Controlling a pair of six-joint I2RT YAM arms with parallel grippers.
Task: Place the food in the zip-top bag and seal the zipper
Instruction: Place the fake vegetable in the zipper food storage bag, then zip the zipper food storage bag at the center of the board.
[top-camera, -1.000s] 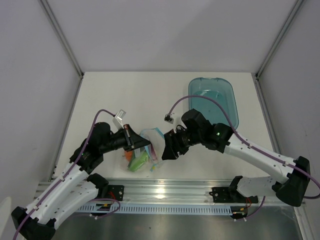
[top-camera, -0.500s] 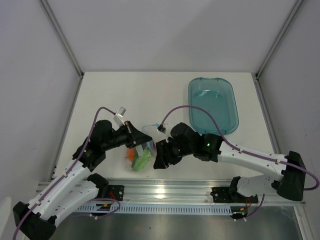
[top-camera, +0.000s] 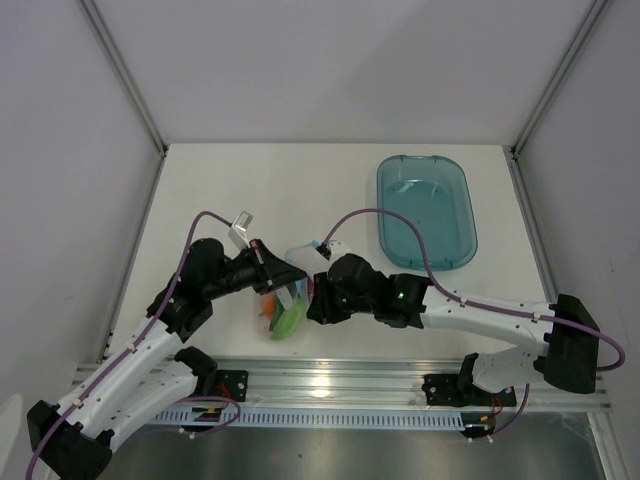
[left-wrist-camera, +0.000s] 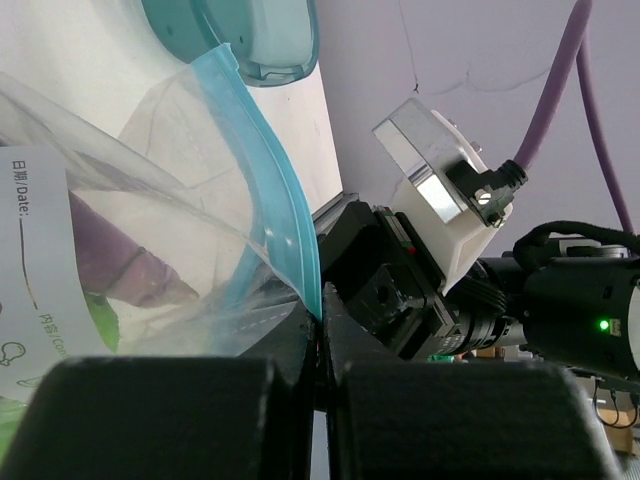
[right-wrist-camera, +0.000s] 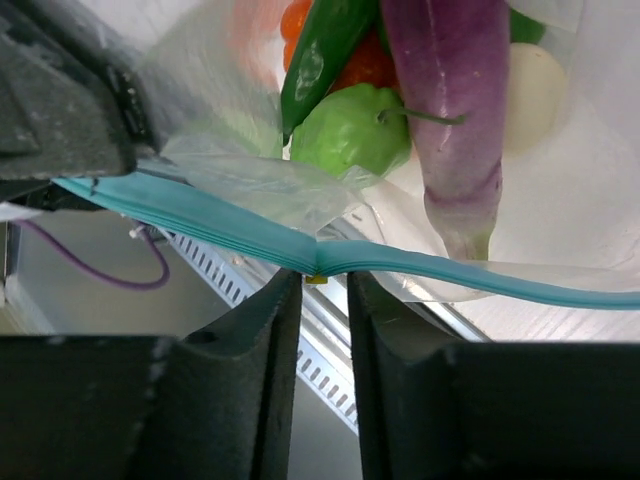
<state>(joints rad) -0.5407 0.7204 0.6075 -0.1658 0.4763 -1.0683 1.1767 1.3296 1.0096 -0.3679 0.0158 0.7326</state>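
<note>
**A:** Where is your zip-top bag (top-camera: 285, 300)?

**B:** At the counter's (top-camera: 230, 190) near edge, between your two inward-bent arms. The food (right-wrist-camera: 450, 100) is inside: eggplant, green pieces, orange, one white round. The blue tray (top-camera: 440, 215) sits well apart, far right.

**A:** And the fingers?

**B:** Your left fingers (left-wrist-camera: 290, 400) clamp the zipper (left-wrist-camera: 270, 190). Your right fingers (right-wrist-camera: 270, 340) meet it at their tips, slightly apart. You cannot tell whether they grip it.

At the zip-top bag (top-camera: 287, 292) the left jaws and right jaws meet, green food (top-camera: 288, 321) seemingly inside, near the surface's (top-camera: 250, 190) front edge.
</note>
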